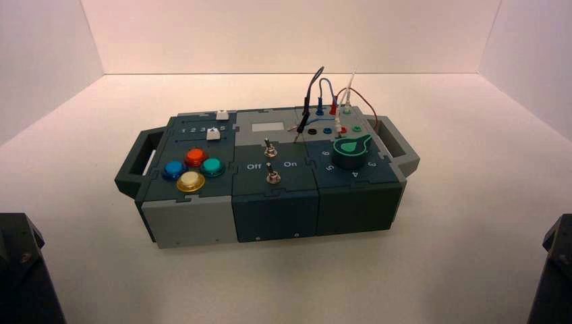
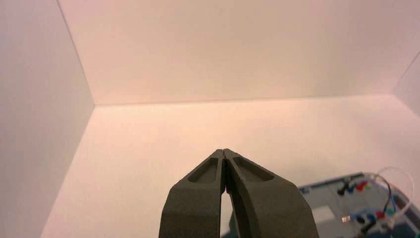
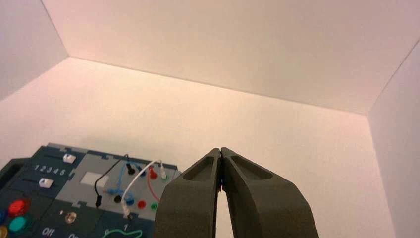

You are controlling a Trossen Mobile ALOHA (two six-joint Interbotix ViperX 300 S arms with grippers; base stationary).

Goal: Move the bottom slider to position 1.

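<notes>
The bottom slider [image 1: 214, 133] is a small white knob on the box's dark teal left panel, just under the printed row "1 2 3 4 5"; the right wrist view also shows this bottom slider [image 3: 45, 183]. Position 1 [image 1: 185, 130] is the leftmost digit of that row, to the knob's left. A twin white knob [image 1: 221, 115] sits above the row. My left gripper [image 2: 224, 151] is shut on nothing, held back from the box. My right gripper [image 3: 220, 149] is likewise shut and empty. Both arms are parked at the near corners, the left arm [image 1: 20, 270] and the right arm [image 1: 556, 270].
Four round buttons [image 1: 194, 169] lie below the sliders. Two toggle switches [image 1: 271, 177] stand mid-box by "Off" and "On". A green dial [image 1: 352, 150] and looped wires [image 1: 330, 101] occupy the right side. The box has a handle [image 1: 135, 162] at each end. White walls enclose the table.
</notes>
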